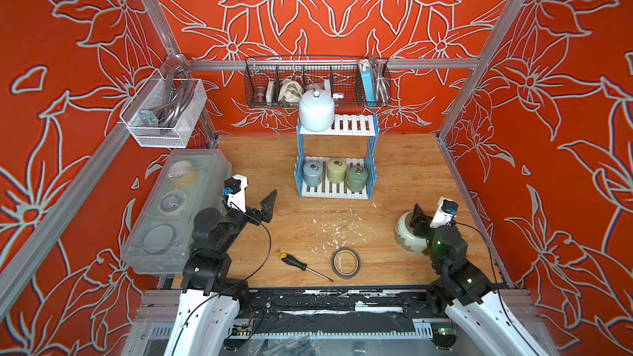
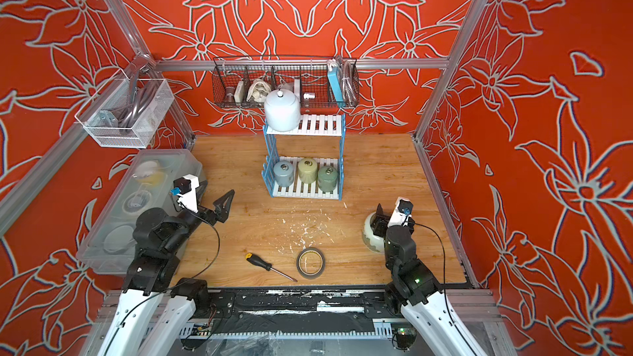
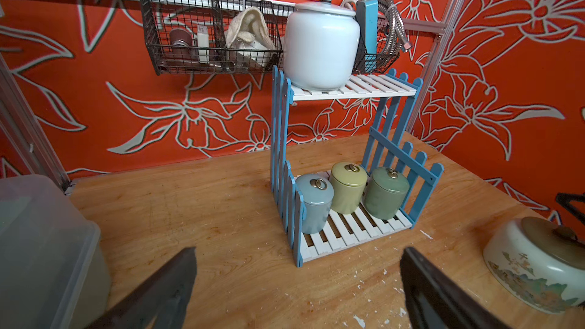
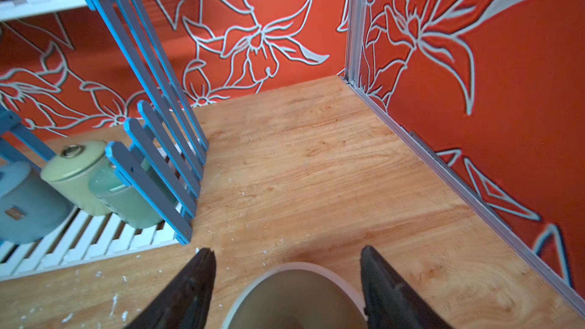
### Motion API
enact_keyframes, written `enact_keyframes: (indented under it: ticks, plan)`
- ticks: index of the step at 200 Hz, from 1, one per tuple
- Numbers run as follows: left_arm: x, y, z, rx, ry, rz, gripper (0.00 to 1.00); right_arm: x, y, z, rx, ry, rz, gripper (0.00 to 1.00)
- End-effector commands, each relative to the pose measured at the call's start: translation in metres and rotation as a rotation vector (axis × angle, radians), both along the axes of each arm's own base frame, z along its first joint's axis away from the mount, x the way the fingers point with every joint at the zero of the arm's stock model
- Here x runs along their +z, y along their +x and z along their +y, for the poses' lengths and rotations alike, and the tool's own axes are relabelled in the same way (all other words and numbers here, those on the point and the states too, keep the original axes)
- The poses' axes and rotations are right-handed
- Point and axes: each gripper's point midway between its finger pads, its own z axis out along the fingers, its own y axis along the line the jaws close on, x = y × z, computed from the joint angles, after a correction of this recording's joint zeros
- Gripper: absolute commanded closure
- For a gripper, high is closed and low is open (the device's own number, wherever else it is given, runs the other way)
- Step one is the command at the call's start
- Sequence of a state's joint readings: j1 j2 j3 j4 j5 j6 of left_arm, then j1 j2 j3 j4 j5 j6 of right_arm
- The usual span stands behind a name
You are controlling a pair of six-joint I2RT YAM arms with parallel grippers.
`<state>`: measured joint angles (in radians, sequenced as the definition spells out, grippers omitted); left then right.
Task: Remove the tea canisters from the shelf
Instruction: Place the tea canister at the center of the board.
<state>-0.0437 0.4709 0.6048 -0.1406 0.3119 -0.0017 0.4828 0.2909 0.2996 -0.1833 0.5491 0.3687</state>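
Note:
The shelf [image 1: 349,125] [image 2: 322,125] stands at the back middle of the wooden table. A large white tea canister [image 1: 316,111] [image 3: 321,49] sits on its top board. On the lower board stand grey-blue [image 1: 312,172], yellow-green [image 1: 336,170] and sage [image 1: 357,178] canisters. A cream canister with an olive lid [image 1: 406,238] [image 4: 294,299] rests on the table at the right. My right gripper [image 4: 286,250] hangs over it, open, a jaw on each side of the lid. My left gripper [image 3: 299,251] [image 1: 269,207] is open and empty, left of the shelf.
A screwdriver [image 1: 301,265] and a grey tape roll [image 1: 346,262] lie near the front edge. A clear lidded plastic box [image 1: 171,207] fills the left side. A black wire basket [image 1: 315,83] and a white mesh basket [image 1: 164,111] hang on the walls.

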Motion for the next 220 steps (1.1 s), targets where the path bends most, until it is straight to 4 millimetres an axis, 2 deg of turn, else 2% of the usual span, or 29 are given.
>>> enact_keyframes:
  ticks: [1, 31, 48, 75, 98, 144, 183, 220]
  plan:
    - [0.016, 0.0, -0.004, -0.018, 0.001, 0.003, 0.01, 0.032, -0.005, -0.005, -0.007, -0.015, -0.051, 0.19]
    - [0.031, 0.005, -0.012, -0.067, 0.042, 0.02, 0.01, 0.062, -0.011, -0.008, 0.009, -0.08, -0.09, 0.09]
    - [0.038, 0.011, -0.015, -0.082, 0.052, 0.074, 0.01, 0.083, -0.016, -0.01, 0.018, -0.117, -0.107, 0.08]
    - [0.049, 0.015, -0.022, -0.133, 0.075, 0.092, 0.01, 0.113, -0.023, -0.003, 0.096, -0.2, -0.148, 0.04]
    - [0.06, 0.023, -0.027, -0.163, 0.078, 0.13, 0.01, 0.124, -0.028, -0.003, 0.129, -0.309, -0.142, 0.01]
    - [0.088, 0.047, -0.037, -0.216, 0.064, 0.17, 0.01, 0.107, -0.036, 0.011, 0.251, -0.418, -0.108, 0.01]
    - [0.109, 0.075, -0.041, -0.227, 0.072, 0.17, 0.01, 0.078, -0.041, 0.022, 0.329, -0.404, -0.097, 0.01]
    - [0.128, 0.099, -0.049, -0.239, 0.077, 0.164, 0.01, 0.076, -0.041, 0.028, 0.351, -0.369, -0.137, 0.01]
